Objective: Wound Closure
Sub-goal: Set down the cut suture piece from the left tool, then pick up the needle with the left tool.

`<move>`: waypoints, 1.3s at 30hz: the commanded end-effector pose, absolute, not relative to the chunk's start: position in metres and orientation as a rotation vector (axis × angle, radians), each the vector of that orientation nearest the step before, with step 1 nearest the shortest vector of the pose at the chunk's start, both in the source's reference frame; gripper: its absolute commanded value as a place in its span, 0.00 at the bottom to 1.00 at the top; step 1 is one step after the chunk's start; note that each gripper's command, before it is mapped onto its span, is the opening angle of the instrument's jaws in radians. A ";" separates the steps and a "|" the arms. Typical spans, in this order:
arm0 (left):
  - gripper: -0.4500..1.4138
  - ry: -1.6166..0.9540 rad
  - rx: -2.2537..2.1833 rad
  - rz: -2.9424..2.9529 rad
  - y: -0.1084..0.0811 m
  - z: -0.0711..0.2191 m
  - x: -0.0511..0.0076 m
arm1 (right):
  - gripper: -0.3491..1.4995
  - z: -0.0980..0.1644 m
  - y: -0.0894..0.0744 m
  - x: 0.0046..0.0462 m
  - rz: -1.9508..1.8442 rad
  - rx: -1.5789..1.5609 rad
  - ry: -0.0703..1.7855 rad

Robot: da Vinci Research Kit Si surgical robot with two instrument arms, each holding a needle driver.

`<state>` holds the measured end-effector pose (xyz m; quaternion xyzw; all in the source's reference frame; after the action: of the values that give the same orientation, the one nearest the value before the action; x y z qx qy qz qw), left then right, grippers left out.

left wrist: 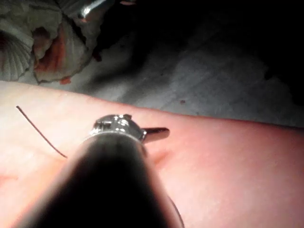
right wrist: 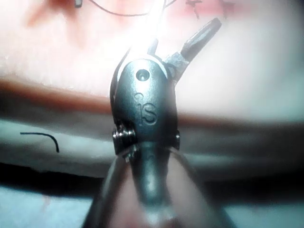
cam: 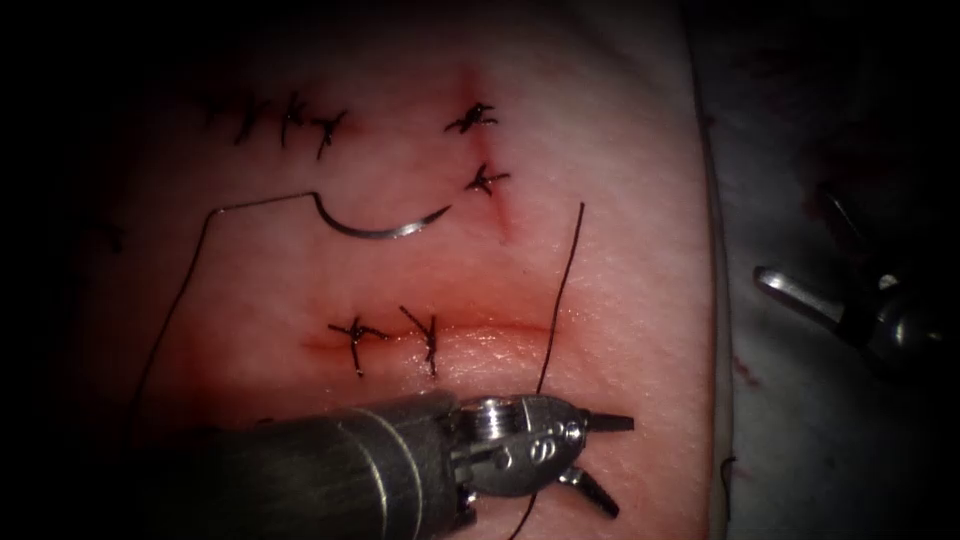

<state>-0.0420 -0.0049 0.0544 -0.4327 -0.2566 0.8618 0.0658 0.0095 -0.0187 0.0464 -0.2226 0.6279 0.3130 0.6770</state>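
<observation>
The curved needle [cam: 385, 228] lies free on the tissue [cam: 620, 150], above the horizontal cut [cam: 490, 330] and left of the short upright cut [cam: 500, 215]; neither tool holds it and it is not in the tissue. Its thread [cam: 180, 290] runs left, then down. A second strand [cam: 562, 290] drops past the horizontal cut's right end and passes behind the left tool's wrist. The left tool [cam: 615, 458] hovers below that cut, open and empty; one of its fingers [left wrist: 157, 134] juts past the shaft. The right tool [cam: 770, 280] waits off the tissue's right edge, open [right wrist: 183, 33] and empty.
Two knotted stitches [cam: 355, 335] [cam: 428, 335] cross the horizontal cut's left part, and two more [cam: 472, 118] [cam: 487, 180] sit on the upright cut. Older stitches [cam: 285, 120] line the top left. A cut thread end [right wrist: 42, 136] lies on the cloth beside the tissue's edge.
</observation>
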 end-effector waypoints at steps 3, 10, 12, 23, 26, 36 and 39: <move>0.37 -0.744 -1.275 2.603 -0.004 0.052 -0.0393 | 0.90 0.047 -0.020 0.0108 0.699 -0.448 1.402; 0.82 -0.749 -1.016 2.671 0.000 0.051 -0.0315 | 0.85 0.048 -0.021 0.0116 0.698 -0.408 1.391; 0.87 -0.708 -0.965 2.684 0.001 0.052 -0.0303 | 0.85 0.048 -0.022 0.0119 0.699 -0.405 1.388; 0.69 -0.551 -0.804 2.521 0.005 0.062 -0.0290 | 0.85 0.049 -0.023 0.0128 0.701 -0.398 1.386; 0.76 -0.540 -0.787 2.506 0.006 0.063 -0.0293 | 0.85 0.049 -0.024 0.0128 0.701 -0.396 1.386; 0.68 -0.443 -0.591 2.474 0.009 0.067 -0.0287 | 0.81 0.049 -0.025 0.0126 0.694 -0.394 1.333; 0.60 -0.461 -0.507 2.469 0.009 0.069 -0.0287 | 0.82 0.049 -0.025 0.0126 0.697 -0.403 1.323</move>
<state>-0.0282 0.0084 0.0685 -0.1790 -0.1754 0.9244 0.2874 0.0118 -0.0256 0.0488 -0.1822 0.5958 0.3147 0.7161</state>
